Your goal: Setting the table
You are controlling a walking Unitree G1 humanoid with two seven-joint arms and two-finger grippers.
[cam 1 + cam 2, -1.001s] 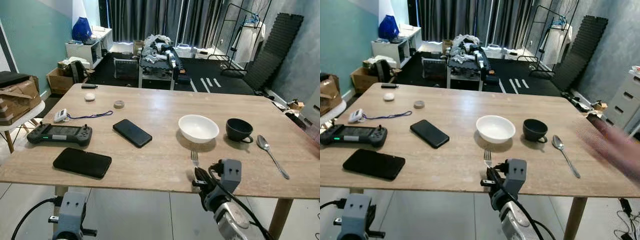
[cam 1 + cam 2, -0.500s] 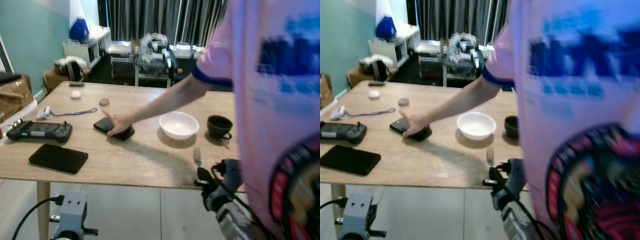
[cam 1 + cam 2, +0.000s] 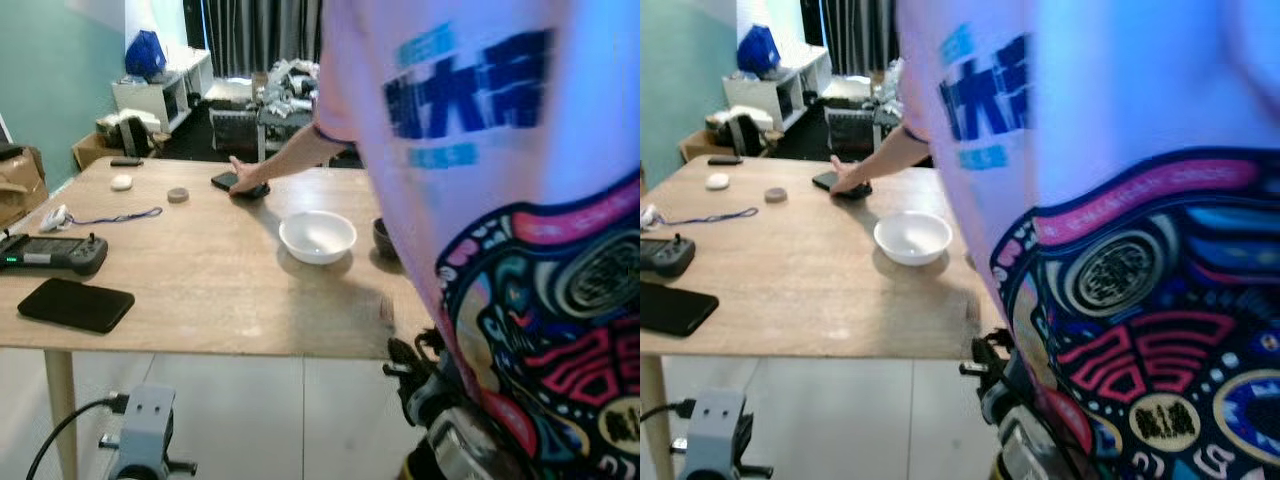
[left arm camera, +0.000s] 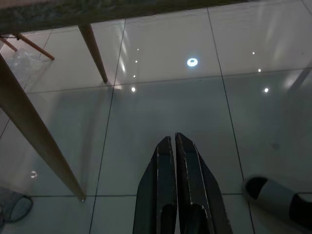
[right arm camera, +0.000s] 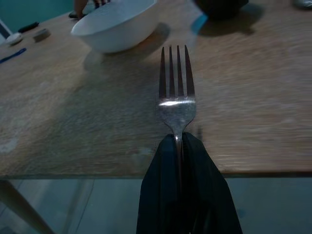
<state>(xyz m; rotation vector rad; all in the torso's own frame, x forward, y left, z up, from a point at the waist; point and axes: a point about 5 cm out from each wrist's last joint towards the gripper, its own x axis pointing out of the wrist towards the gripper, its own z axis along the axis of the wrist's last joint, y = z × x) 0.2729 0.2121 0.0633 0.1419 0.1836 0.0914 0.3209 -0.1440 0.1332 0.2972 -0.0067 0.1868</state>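
Our right gripper is closed on the handle of a metal fork, with the tines pointing out over the near edge of the wooden table. The fork's head sits just above or on the tabletop; we cannot tell which. Our left gripper hangs low beside the table with its two black fingers pressed together and nothing between them, pointing down at a pale tiled floor.

Ahead of the fork, near the middle of the table, stands a white bowl. Just to its right we see part of a dark cup, mostly hidden.

A person in a pink shirt with a bright printed design stands very close on our right. The person's arm reaches across to the far side of the table, and the hand rests on a black phone there.

On the left end of the table lie a second black phone near the front edge, a dark handheld game controller behind it, and farther back a blue cord and a small round object.
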